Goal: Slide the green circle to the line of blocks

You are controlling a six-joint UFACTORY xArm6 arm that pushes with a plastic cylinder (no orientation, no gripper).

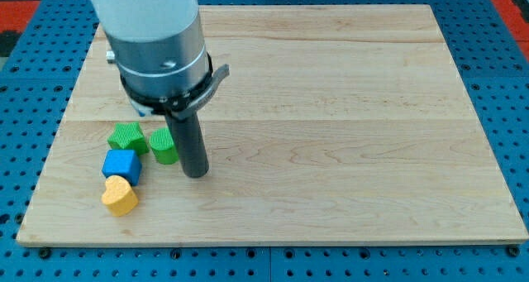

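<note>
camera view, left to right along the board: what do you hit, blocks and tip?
yellow heart block → green star block → green circle block → my tip, just right of the green circle. The blue cube block overlaps the first two, so it is left out.

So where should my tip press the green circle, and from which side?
Press the green circle on its right-hand wall, coming from the view's right. My tip already sits just right of it, and the green star, blue cube and yellow heart lie left.
</note>
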